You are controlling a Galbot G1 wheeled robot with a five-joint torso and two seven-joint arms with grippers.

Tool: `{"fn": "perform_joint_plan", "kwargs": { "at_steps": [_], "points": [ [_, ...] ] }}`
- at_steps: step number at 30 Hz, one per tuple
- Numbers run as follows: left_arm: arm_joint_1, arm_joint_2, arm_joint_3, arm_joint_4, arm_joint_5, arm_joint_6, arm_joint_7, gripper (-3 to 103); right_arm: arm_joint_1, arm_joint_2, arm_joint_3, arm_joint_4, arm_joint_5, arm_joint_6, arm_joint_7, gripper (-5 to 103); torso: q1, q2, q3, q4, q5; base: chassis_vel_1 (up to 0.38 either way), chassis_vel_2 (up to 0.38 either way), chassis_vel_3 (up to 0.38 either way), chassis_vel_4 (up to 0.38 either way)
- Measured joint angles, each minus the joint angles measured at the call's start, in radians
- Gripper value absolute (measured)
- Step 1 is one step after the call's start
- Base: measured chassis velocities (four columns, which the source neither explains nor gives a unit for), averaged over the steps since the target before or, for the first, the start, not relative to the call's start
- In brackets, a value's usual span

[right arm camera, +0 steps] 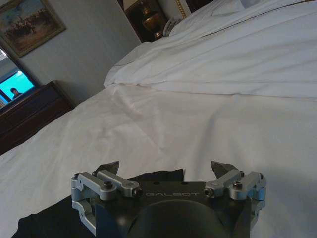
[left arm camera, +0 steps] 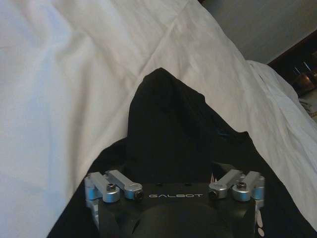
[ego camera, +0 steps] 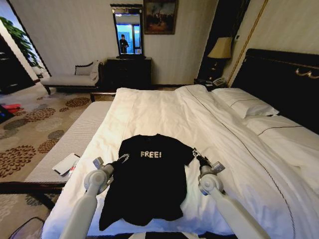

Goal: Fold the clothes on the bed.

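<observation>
— Black T-shirt (ego camera: 149,179): where does it lie?
— Flat on the white bed (ego camera: 209,119), near its foot edge, lettering up.
— And the grippers?
— The left gripper (ego camera: 123,158) sits at one sleeve, the right gripper (ego camera: 196,155) at the other; the right's jaws are spread with the sleeve edge between them, the left's I cannot tell.

The T-shirt (ego camera: 149,179) is soft matt black cloth with flat white printed letters, lying on the bed (ego camera: 164,112), whose white sheet is smooth, faintly creased cotton-like fabric. Behind the bed, the headboard (ego camera: 284,79) looks like dark glossy wood with gold trim. The left gripper (left arm camera: 176,176) and right gripper (right arm camera: 167,171) show brushed silver metal linkages on matt black housings, with dark fingertips (right arm camera: 220,168).
</observation>
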Motion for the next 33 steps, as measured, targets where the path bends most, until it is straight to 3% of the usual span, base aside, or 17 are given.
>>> {"fn": "perform_joint_plan", "kwargs": {
  "at_steps": [2, 5, 6, 8, 10, 12, 14, 15, 19, 21, 24, 33],
  "points": [
    [0.000, -0.009, 0.000, 0.002, 0.009, -0.005, 0.004, 81, -0.001, -0.005, 0.000, -0.007, 0.004, 0.001, -0.004, 100, 0.000, 0.000, 0.000, 0.0000, 0.0000, 0.000, 0.000, 0.000, 0.000],
    [0.000, -0.014, -0.002, 0.003, 0.011, -0.007, 0.006, 76, -0.002, -0.007, 0.000, -0.010, 0.005, 0.002, -0.006, 100, 0.000, 0.000, 0.000, -0.0001, 0.0000, 0.000, 0.000, 0.000, 0.000],
    [0.000, -0.017, -0.004, 0.003, 0.013, -0.009, 0.007, 64, -0.002, -0.008, 0.001, -0.012, 0.006, 0.003, -0.007, 100, 0.000, 0.000, 0.000, 0.0000, 0.0000, 0.000, 0.000, 0.000, 0.000],
    [0.000, -0.018, -0.005, 0.003, 0.014, -0.009, 0.007, 64, -0.002, -0.009, 0.001, -0.013, 0.007, 0.003, -0.008, 100, 0.000, 0.000, 0.000, 0.0000, 0.0000, 0.000, 0.000, 0.000, 0.000],
    [0.001, -0.019, -0.006, 0.003, 0.019, -0.010, 0.007, 48, -0.001, -0.009, 0.001, -0.015, 0.007, 0.004, -0.008, 100, 0.000, 0.000, 0.000, -0.0001, 0.0000, 0.000, 0.000, 0.000, 0.000],
    [0.002, -0.020, -0.006, 0.003, 0.022, -0.011, 0.008, 48, -0.001, -0.010, 0.001, -0.016, 0.008, 0.004, -0.008, 100, 0.000, 0.000, 0.000, 0.0000, 0.0000, 0.000, 0.000, 0.000, 0.000],
    [0.004, -0.022, -0.009, 0.003, 0.028, -0.013, 0.008, 38, 0.000, -0.010, 0.000, -0.019, 0.008, 0.006, -0.009, 100, 0.000, 0.000, 0.000, 0.0000, 0.0000, 0.000, 0.000, 0.000, 0.000],
    [0.004, -0.022, -0.009, 0.003, 0.028, -0.013, 0.008, 38, 0.000, -0.010, 0.000, -0.019, 0.008, 0.006, -0.009, 100, 0.000, 0.000, 0.000, 0.0000, 0.0000, 0.000, 0.000, 0.000, 0.000],
    [0.007, -0.020, -0.024, -0.003, 0.029, -0.016, 0.009, 16, -0.002, -0.007, -0.002, -0.022, 0.006, 0.008, -0.009, 100, 0.000, 0.000, 0.000, -0.0001, -0.0001, 0.000, 0.000, 0.000, 0.000],
    [0.007, -0.018, -0.027, -0.005, 0.029, -0.018, 0.009, 16, -0.002, -0.006, -0.002, -0.022, 0.005, 0.008, -0.009, 100, 0.000, 0.000, 0.000, 0.0000, -0.0001, 0.000, 0.000, 0.000, 0.000],
    [0.008, 0.000, -0.049, -0.019, 0.018, -0.022, 0.010, 2, -0.005, -0.002, -0.004, -0.015, 0.001, 0.008, -0.009, 100, 0.000, 0.000, 0.000, 0.0000, -0.0001, 0.000, 0.000, 0.000, 0.000],
    [-0.019, 0.077, -0.123, -0.014, -0.016, -0.032, 0.011, 2, -0.015, 0.010, -0.004, 0.004, -0.014, 0.007, -0.007, 100, 0.000, 0.000, 0.000, 0.0000, -0.0002, 0.000, 0.000, 0.000, 0.000]
  ]
}}
